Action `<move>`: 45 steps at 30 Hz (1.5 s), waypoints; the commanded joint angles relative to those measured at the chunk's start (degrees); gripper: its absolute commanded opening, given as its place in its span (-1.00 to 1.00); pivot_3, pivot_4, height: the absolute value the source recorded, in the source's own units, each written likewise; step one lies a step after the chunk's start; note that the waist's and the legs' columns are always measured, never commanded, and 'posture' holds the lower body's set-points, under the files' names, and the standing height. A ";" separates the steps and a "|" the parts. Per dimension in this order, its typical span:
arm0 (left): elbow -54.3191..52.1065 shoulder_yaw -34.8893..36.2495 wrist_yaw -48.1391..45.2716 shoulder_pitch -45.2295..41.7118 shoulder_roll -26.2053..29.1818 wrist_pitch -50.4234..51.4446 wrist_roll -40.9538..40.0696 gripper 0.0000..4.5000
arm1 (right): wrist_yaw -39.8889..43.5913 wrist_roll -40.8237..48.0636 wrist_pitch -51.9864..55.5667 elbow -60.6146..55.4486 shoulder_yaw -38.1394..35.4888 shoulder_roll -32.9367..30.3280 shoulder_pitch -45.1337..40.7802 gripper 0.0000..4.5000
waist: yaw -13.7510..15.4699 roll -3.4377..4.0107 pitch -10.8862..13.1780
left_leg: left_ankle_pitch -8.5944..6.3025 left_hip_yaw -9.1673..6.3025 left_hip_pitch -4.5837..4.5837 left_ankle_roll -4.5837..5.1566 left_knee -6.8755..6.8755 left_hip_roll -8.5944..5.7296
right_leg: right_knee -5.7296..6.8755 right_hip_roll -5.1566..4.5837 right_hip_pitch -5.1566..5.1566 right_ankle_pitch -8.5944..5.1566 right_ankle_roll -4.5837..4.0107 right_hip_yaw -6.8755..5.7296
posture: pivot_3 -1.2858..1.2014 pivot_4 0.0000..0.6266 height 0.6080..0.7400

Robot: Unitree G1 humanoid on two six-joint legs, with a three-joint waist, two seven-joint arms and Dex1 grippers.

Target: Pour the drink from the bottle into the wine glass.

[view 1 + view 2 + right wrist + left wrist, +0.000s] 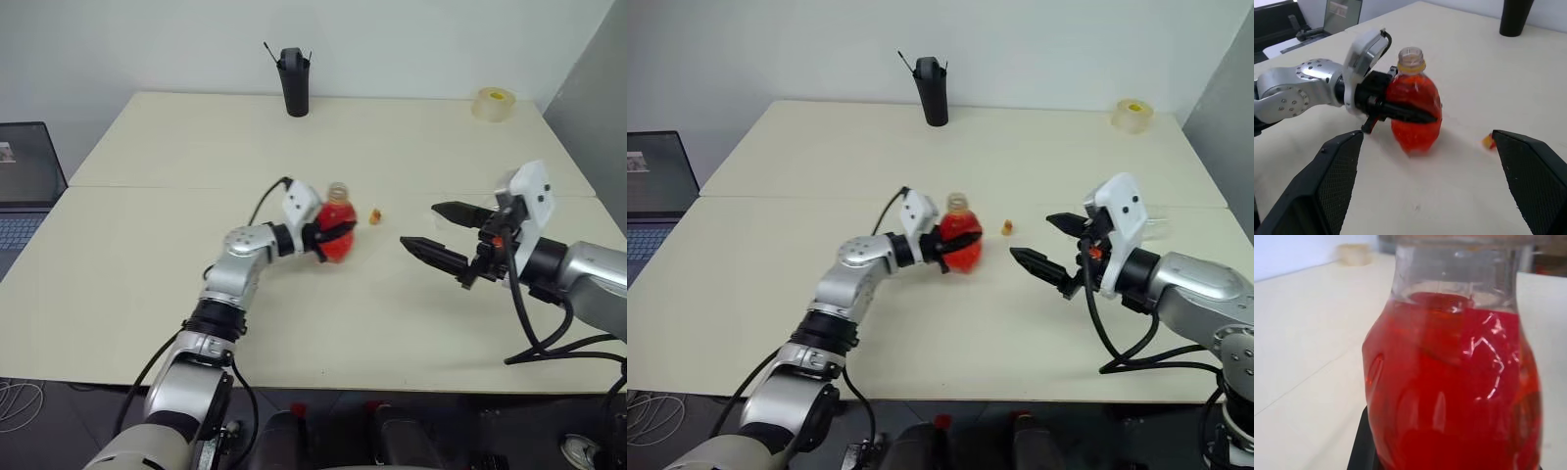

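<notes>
The bottle [336, 230] is upright near the middle of the table, its base at or just above the tabletop. Its neck is uncapped, and the red drink [1449, 396] fills most of the bottle below it. My left gripper [343, 233] is shut on the bottle's belly, one black finger [1405, 111] wrapped across the front. A small yellow cap [375, 214] lies on the table just right of the bottle. My right gripper [419, 224] hovers open further right, pointing at the bottle, nothing between its fingers. A faint clear shape [1154, 226] shows behind my right hand; I cannot tell whether it is the wine glass.
A black pen holder [294, 83] stands at the table's far edge. A roll of tape [494, 103] lies at the far right corner. A laptop [24, 181] sits off the table's left side. Cables hang from my right arm at the near right edge.
</notes>
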 commanded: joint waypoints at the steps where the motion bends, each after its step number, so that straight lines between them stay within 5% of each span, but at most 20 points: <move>1: 3.82 4.63 4.94 -2.05 2.96 -4.12 1.05 -0.60 | -2.83 -1.87 -2.44 0.17 4.56 5.00 -3.76 1.00 | -0.10 -0.01 -0.01 | 0.00 0.01 0.01 -0.01 0.00 0.03 | 0.01 0.01 0.00 0.00 0.00 0.01 | 0.03 -0.52 1.00; 12: 14.90 13.04 21.79 -3.50 8.42 -12.40 3.13 -0.60 | -0.52 -22.16 -10.40 13.58 25.29 20.96 -15.16 1.00 | -0.06 -0.06 -0.04 | 0.12 0.08 -0.02 -0.22 0.04 -0.03 | 0.18 -0.08 -0.17 0.00 0.00 0.00 | 0.03 -0.52 1.00; 24: 14.22 17.02 32.29 -0.82 7.61 -11.70 2.54 -0.60 | 7.45 -27.06 -11.36 16.77 27.24 24.27 -16.33 1.00 | -0.06 -0.12 -0.07 | 0.13 0.09 -0.05 -0.24 0.04 -0.02 | 0.31 -0.10 -0.24 0.00 0.00 -0.02 | 0.03 -0.52 1.00; 35: 11.23 19.12 33.83 1.63 6.58 -10.04 1.03 0.94 | 9.84 -29.83 -11.00 18.00 26.43 25.37 -16.36 1.00 | -0.10 -0.14 -0.08 | 0.14 0.09 -0.03 -0.24 0.04 -0.02 | 0.37 -0.10 -0.26 0.00 -0.01 -0.02 | 0.03 -0.52 1.00; 45: 0.46 19.11 30.54 7.70 7.39 -3.56 -0.96 0.98 | 11.02 -31.42 -11.48 18.48 26.27 26.40 -15.97 1.00 | -0.15 -0.15 -0.09 | 0.14 0.10 -0.03 -0.25 0.04 -0.01 | 0.39 -0.10 -0.28 0.00 -0.01 0.00 | 0.03 -0.52 1.00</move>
